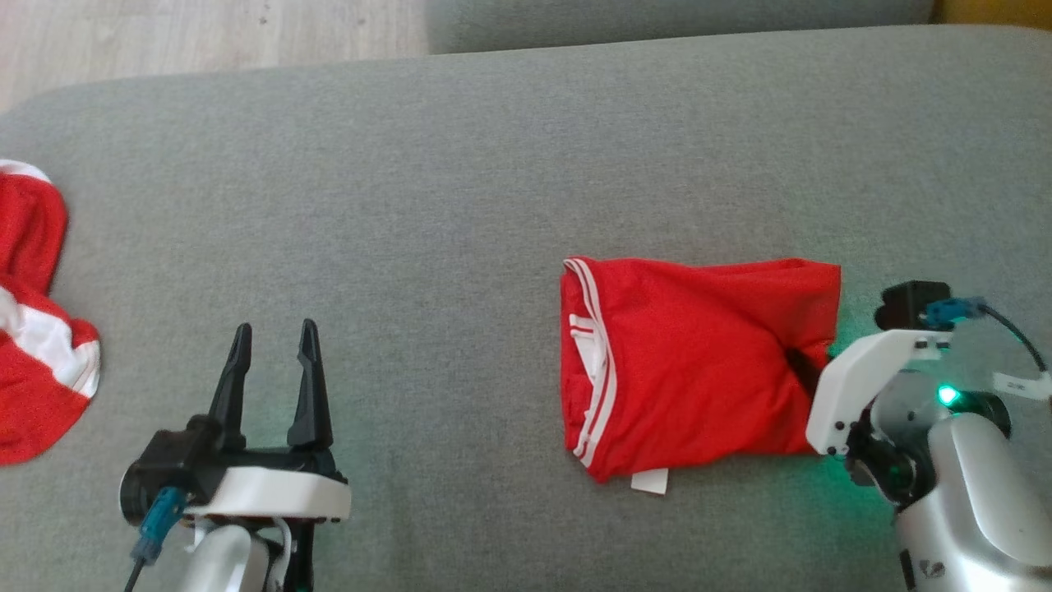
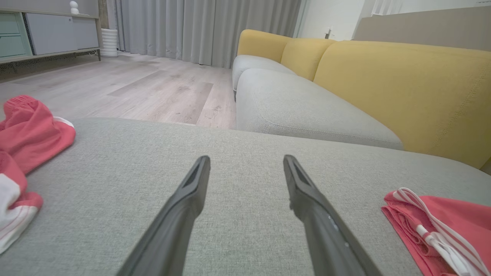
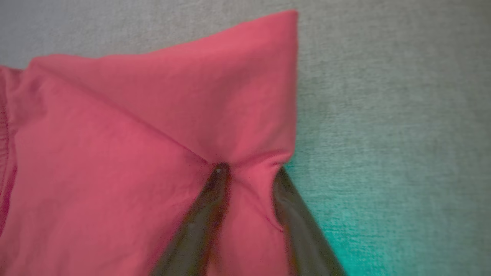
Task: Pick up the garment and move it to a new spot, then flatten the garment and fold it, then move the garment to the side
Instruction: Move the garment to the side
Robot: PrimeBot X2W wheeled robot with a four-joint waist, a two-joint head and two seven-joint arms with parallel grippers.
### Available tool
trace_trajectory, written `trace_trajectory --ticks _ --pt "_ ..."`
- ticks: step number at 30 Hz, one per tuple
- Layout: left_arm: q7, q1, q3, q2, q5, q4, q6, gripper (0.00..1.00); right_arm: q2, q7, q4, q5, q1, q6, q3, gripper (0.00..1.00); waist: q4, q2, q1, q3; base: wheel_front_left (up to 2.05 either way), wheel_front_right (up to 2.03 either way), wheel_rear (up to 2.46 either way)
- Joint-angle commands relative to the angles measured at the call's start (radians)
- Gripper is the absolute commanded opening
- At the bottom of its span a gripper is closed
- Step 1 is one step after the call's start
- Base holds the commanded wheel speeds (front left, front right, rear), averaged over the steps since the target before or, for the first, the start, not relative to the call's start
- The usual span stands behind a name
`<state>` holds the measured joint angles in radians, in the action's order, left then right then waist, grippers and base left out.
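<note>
The garment (image 1: pixel 699 362) is red with white stripes, folded into a rough rectangle on the grey cushion, right of centre. Its striped edge shows in the left wrist view (image 2: pixel 441 230). My right gripper (image 1: pixel 809 366) is at the garment's right edge. In the right wrist view my right gripper (image 3: pixel 249 170) pinches a puckered ridge of the red garment (image 3: pixel 153 134) between its two dark fingers, which press down into the cloth. My left gripper (image 1: pixel 274 337) rests open on bare cushion at the lower left, well away from the garment. Nothing lies between its fingers (image 2: pixel 246 161).
A second red and white cloth (image 1: pixel 37 329) lies crumpled at the cushion's left edge (image 2: pixel 27 153). The grey cushion (image 1: pixel 493 164) stretches wide between the two cloths. Beyond it are a yellow backrest (image 2: pixel 402 84) and wooden floor (image 2: pixel 134 84).
</note>
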<state>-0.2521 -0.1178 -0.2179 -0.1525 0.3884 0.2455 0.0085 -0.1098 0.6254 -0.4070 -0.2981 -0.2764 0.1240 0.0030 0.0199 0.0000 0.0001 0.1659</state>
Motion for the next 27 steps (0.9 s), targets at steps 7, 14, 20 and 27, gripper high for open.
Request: trace_trajectory --ticks 7,14,20,27 --pt "-0.009 -0.051 0.042 -0.014 -0.009 -0.049 0.005 1.00 -0.144 0.000 0.084 -0.011 -0.109 0.007 0.171 0.00 -0.063 0.0000 -0.0001 0.049 0.00 0.00 0.00" --pt "-0.009 -0.103 0.045 -0.040 -0.034 -0.086 0.005 1.00 -0.335 -0.057 0.105 -0.056 -0.318 0.007 0.325 0.00 -0.151 0.0000 -0.0001 0.154 0.00 0.00 0.00" --pt "0.002 -0.190 0.024 -0.061 -0.069 -0.114 0.002 1.00 -0.456 -0.148 -0.021 -0.089 -0.467 0.007 0.327 0.00 -0.224 0.0000 -0.0001 0.248 0.00 0.00 0.00" --pt "0.026 -0.259 0.008 -0.068 -0.084 -0.134 0.003 1.00 -0.532 -0.319 -0.189 -0.052 -0.579 0.007 0.321 0.00 -0.278 0.0000 -0.0001 0.323 0.00 0.00 0.00"
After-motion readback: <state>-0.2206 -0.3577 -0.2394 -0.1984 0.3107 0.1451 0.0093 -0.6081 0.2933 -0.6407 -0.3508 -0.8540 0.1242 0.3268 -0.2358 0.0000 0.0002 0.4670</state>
